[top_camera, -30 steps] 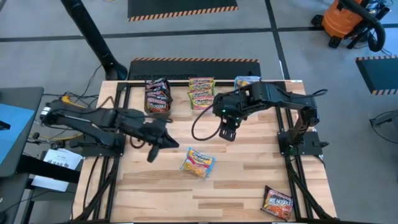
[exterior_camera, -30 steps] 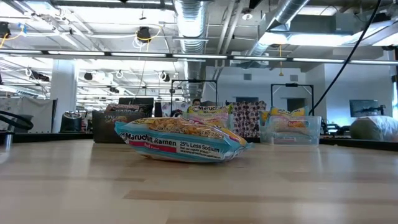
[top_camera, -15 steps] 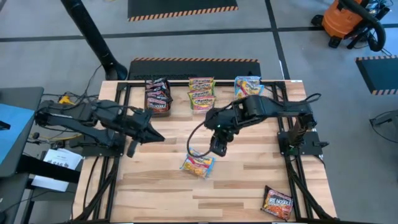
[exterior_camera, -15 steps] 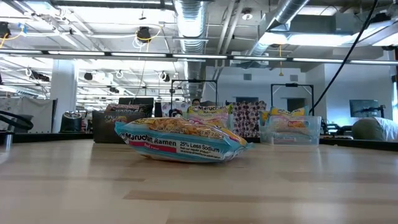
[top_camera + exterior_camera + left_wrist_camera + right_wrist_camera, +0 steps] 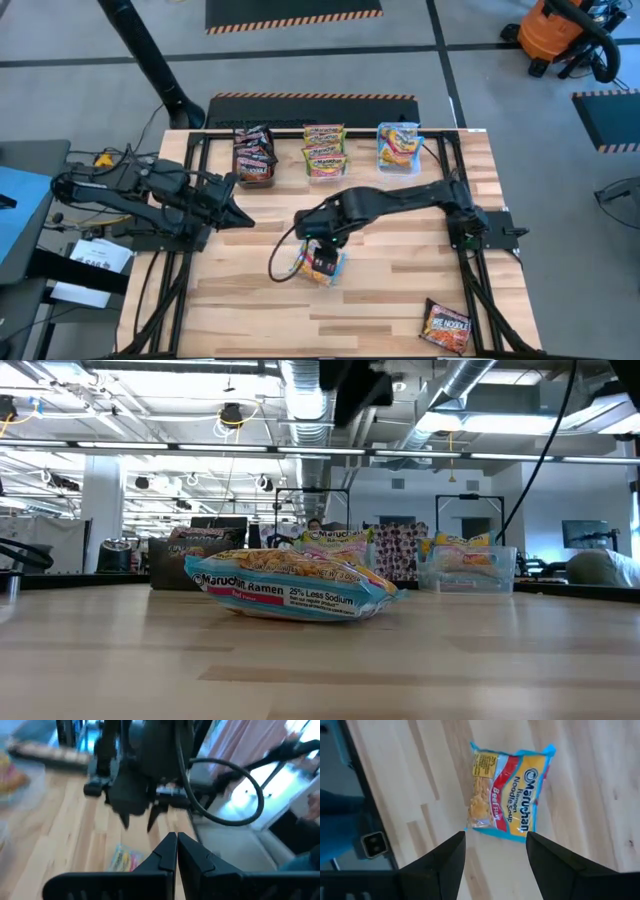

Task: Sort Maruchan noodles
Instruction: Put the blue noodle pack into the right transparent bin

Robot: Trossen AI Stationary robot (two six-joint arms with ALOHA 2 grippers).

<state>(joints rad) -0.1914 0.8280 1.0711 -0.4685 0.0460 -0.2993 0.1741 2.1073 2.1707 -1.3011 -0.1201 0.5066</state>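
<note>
While the worktop (image 5: 400, 265) carries three sorted stacks along its far edge, the right arm reaches to the middle, its gripper (image 5: 495, 851) hanging above the light blue noodle packet (image 5: 510, 812) with fingers (image 5: 447, 860) spread wide. The left gripper (image 5: 176, 851) waits at the left side, fingers pressed together. A dark packet (image 5: 446, 325) lies alone at the near right corner. Judged from here, the risk is a slip: the slick, puffy wrapper could skid or tilt if the fingers come down off-centre.
</note>
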